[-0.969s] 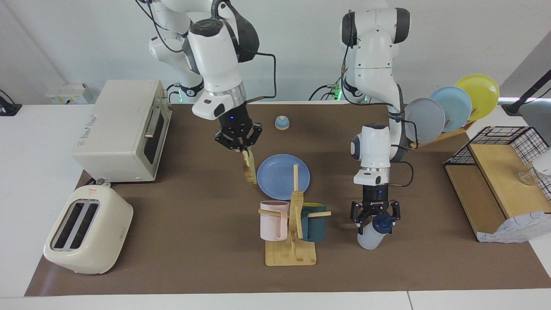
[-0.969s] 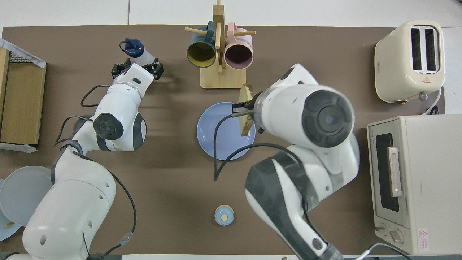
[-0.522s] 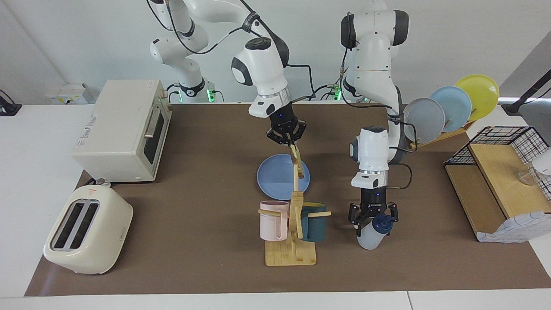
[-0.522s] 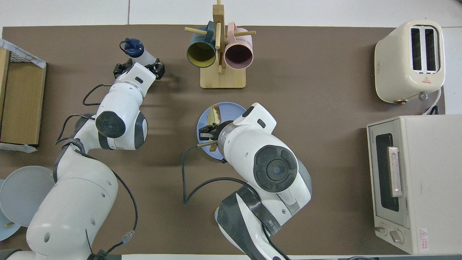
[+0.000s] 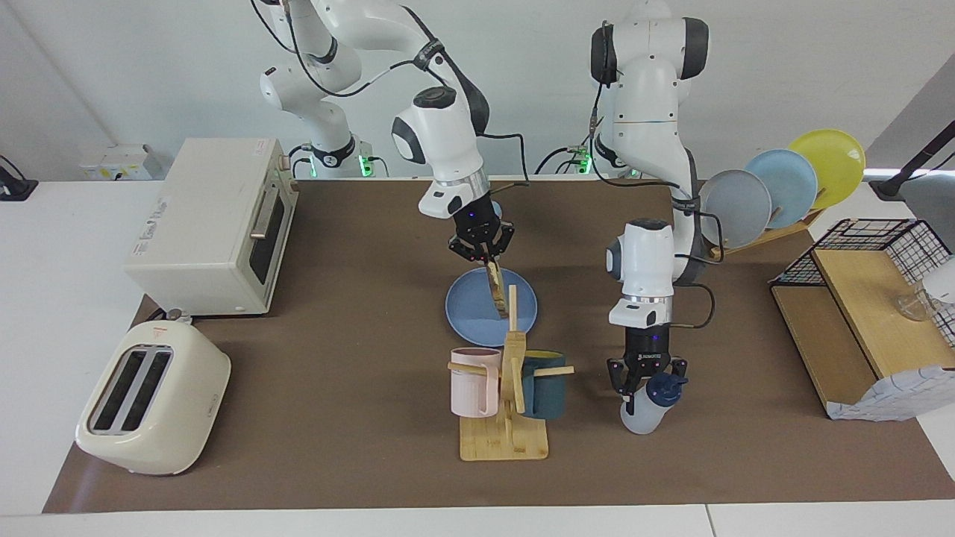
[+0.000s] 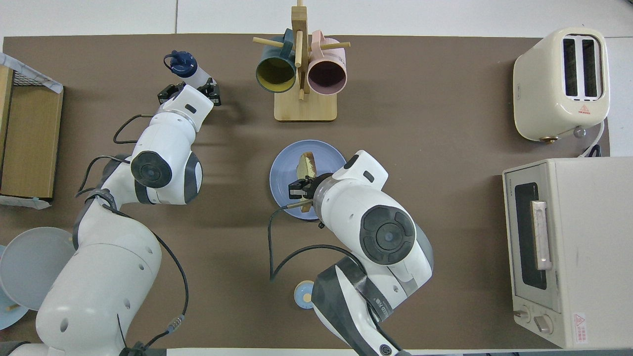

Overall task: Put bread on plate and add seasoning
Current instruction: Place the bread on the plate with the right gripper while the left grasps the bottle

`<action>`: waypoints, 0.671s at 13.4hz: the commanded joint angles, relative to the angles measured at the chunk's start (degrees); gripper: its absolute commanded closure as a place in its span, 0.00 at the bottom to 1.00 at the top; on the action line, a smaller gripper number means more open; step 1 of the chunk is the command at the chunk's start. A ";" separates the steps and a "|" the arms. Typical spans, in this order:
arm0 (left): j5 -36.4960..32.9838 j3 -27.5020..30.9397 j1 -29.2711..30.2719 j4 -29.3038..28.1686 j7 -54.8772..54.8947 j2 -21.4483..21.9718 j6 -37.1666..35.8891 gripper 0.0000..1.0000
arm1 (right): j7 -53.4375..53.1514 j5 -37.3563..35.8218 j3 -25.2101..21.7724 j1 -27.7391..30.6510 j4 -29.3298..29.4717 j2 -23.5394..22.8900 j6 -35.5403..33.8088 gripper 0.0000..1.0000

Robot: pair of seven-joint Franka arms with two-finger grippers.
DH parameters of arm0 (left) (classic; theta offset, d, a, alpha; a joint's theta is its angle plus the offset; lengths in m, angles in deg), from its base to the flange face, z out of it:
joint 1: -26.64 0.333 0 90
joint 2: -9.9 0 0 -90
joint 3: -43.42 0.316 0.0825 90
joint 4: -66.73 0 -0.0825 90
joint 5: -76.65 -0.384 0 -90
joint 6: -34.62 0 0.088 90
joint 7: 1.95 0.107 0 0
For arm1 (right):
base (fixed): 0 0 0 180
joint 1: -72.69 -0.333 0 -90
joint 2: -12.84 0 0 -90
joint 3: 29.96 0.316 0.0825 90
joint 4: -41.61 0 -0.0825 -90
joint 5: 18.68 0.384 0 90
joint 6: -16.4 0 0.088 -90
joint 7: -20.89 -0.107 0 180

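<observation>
The right tool has carried the bread, still pinched on edge, over the plate; release comes next. The left tool has just narrowed onto the seasoning at the tabletop's left-arm end. The mug rack stands just beyond the plate.

Right pincer clamped (left pincer lowered)

Matt brown table cover, glossy cream plastic toaster, bare wooden mug rack
</observation>
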 commanded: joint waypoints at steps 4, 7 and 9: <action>-0.49 0.18 1.15 1.19 -0.94 -0.92 1.07 1.00 | 2.71 1.08 0.44 2.12 -8.13 3.33 7.30 1.00; -0.49 0.27 1.59 1.19 -0.24 -0.75 1.07 1.00 | 2.71 1.16 0.44 3.35 -8.31 3.33 7.04 0.59; -1.19 0.27 2.47 1.28 0.82 -0.57 0.72 1.00 | 2.36 1.08 0.44 3.27 -8.05 3.33 6.69 0.00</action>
